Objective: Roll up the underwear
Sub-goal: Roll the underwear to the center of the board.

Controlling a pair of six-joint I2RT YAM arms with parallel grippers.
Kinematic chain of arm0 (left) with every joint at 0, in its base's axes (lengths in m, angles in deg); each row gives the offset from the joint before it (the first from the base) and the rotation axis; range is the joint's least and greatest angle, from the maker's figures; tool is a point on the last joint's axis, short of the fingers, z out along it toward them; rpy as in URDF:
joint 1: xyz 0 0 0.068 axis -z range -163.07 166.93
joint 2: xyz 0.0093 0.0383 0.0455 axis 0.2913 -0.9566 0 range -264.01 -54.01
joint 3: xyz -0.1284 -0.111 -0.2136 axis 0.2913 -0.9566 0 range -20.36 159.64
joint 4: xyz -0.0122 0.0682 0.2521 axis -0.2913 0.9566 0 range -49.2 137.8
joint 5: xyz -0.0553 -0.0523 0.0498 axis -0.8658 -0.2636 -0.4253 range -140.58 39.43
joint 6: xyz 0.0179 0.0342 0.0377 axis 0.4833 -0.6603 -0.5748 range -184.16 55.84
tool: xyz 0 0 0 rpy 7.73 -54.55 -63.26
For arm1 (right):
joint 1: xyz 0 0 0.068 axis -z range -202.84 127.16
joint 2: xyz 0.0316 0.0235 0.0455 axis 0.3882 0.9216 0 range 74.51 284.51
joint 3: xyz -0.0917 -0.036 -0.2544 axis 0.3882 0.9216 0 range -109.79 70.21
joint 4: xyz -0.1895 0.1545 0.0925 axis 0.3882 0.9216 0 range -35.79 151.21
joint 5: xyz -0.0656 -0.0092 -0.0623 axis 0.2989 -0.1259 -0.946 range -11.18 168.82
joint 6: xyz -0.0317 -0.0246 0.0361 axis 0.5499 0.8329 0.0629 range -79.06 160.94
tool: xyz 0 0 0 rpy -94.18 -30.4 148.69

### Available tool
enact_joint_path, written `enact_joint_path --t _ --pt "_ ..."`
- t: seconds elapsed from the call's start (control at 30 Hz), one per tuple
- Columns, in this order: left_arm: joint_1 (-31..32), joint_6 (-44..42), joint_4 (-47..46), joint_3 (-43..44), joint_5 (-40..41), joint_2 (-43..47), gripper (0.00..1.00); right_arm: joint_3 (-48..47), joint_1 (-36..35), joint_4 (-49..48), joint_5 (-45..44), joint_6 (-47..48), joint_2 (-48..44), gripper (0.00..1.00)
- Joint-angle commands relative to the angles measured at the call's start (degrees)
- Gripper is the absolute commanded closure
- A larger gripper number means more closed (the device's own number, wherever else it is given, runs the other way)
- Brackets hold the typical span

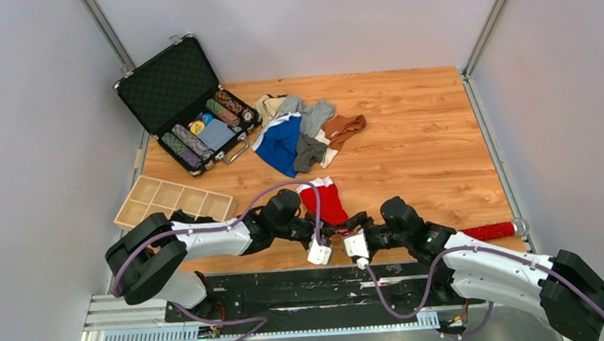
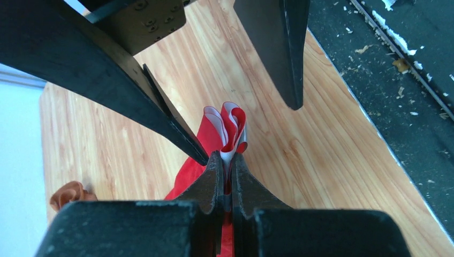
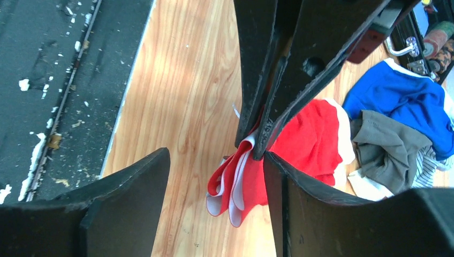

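Nearest the camera, the black rail (image 1: 292, 289) carried both arm bases along the near edge of the table (image 1: 427, 144). At far left stood an open case (image 1: 168, 85) holding poker chips (image 1: 190, 140), with a wooden tray (image 1: 172, 198) nearer than it. Reaching in from the left, the left gripper (image 2: 225, 158) was clamped tight on the near edge of the red underwear (image 2: 222, 126), whose white-trimmed layers bunched in several folds just beyond its tips. That garment lay on the wood at the near middle, the rest of it spread toward the far side. Beyond it, a loose pile held a blue pair (image 1: 279, 144), a grey pair (image 1: 307, 151) and a brown pair (image 1: 344, 126), touching one another. From the right, the right gripper (image 3: 214, 160) stood with its jaws apart, straddling the same bunched edge. One finger (image 3: 134, 182) was clear of the cloth and the other was close beside the left claw. At near right lay a red bristly stick (image 1: 489, 230).

The step looked like starting the roll at that edge. To do it well, the pinch should take every layer so that none slips out. The open claw should close on the edge, without dragging a fold, and take hold beside the left one. Both should then turn the edge over evenly toward the far side, keeping the cloth taut and short of the pile.
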Motion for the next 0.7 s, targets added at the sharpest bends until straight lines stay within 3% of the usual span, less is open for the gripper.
enact_joint_path --t 0.0,0.4,0.67 --pt "-0.23 7.44 -5.08 -1.04 -0.37 2.7 1.0 -0.03 -1.17 -4.55 -4.43 -3.27 2.56 0.36" --pt "-1.02 11.61 -7.2 -2.49 0.06 3.62 1.0 -1.99 -2.34 -10.88 -9.36 -5.05 9.39 0.57" --pt "-1.57 13.67 -8.56 -3.18 -0.17 4.25 1.0 -2.16 -2.79 -15.14 -10.15 -7.16 12.27 0.57"
